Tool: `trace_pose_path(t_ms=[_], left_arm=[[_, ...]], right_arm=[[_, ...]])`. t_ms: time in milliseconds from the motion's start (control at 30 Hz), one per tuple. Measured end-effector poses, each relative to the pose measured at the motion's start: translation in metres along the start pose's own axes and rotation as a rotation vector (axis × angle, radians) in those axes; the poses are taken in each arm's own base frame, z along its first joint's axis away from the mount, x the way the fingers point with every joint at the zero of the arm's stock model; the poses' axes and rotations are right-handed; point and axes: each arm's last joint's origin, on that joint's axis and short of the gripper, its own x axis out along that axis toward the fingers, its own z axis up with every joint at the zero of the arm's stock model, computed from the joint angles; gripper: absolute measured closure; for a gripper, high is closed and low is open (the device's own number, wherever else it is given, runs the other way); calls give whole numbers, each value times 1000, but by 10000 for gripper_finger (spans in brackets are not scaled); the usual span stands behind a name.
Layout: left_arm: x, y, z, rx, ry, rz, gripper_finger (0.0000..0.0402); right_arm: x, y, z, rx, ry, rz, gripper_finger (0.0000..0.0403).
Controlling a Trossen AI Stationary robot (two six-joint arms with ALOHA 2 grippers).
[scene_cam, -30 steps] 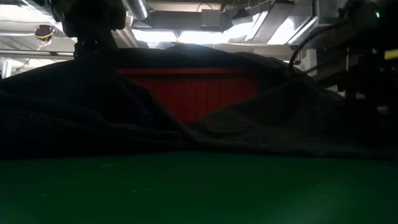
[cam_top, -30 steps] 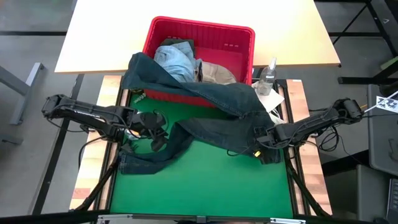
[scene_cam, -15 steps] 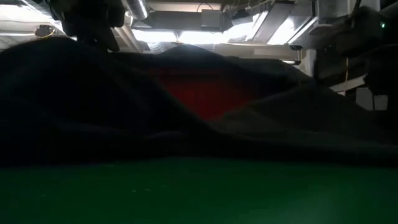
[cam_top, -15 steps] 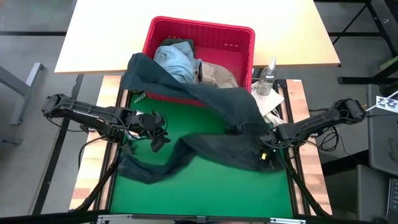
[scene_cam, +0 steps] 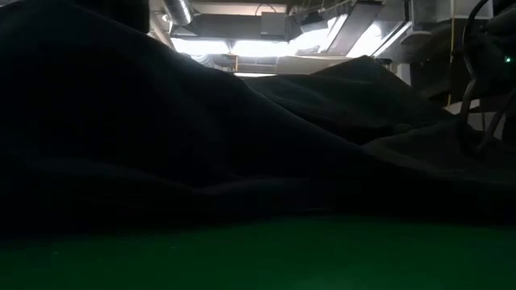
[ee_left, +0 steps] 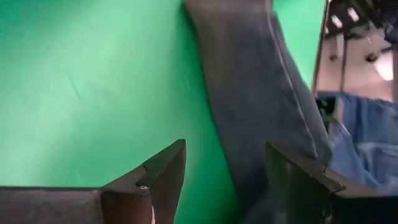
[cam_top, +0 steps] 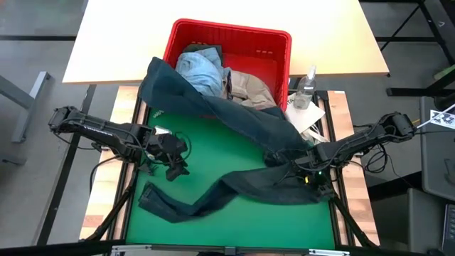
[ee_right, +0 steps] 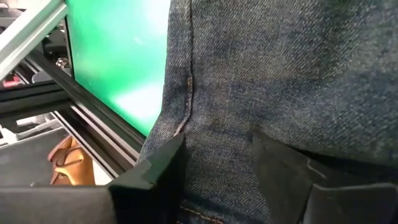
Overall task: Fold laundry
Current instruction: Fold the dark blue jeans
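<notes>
Trailing from red basket onto green mat: dark navy jeans

Right gripper pinching jeans at mat's right edge; left gripper spread wide, empty, over mat; light blue denim, beige khaki piece in basket.

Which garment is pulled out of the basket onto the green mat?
The dark navy jeans: they trail from the red basket across the mat, while the light blue denim and beige piece stay inside.

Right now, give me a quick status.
Left gripper open, empty, over the mat. Right gripper on the navy jeans. One leg trails in the red basket.
</notes>
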Motion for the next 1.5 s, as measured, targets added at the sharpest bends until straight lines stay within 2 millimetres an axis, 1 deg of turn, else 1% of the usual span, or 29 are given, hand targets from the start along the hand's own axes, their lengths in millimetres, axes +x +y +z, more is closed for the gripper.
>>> trace_pose_path(t_ms=[233, 533, 633, 800, 967, 1133, 1300, 1400, 1500], left_arm=[[2, -6, -23, -85, 169, 25, 191], [5, -28, -50, -80, 234, 1, 191], [12, -37, -59, -45, 247, -2, 191], [30, -52, -74, 26, 292, -37, 191], [45, -57, -87, 69, 326, -10, 191], [54, -55, -88, 81, 260, 68, 191], [54, -57, -84, 73, 221, 52, 191], [55, -57, -82, 74, 171, 61, 191], [55, -59, -80, 75, 121, 61, 191]], right_arm=[[-2, 1, 3, -13, -13, -4, 217], [-2, 2, 3, -12, -10, -7, 217], [-2, 2, 2, -5, -1, -6, 217], [-2, 2, 1, -2, 3, -7, 217], [-3, 2, 1, -1, 4, -6, 217], [-3, 2, 1, 0, 4, -4, 217], [-3, 3, 2, 2, 4, 23, 217], [-8, 7, 7, -11, -10, 24, 217], [-17, 15, 17, -62, -44, 26, 217]])
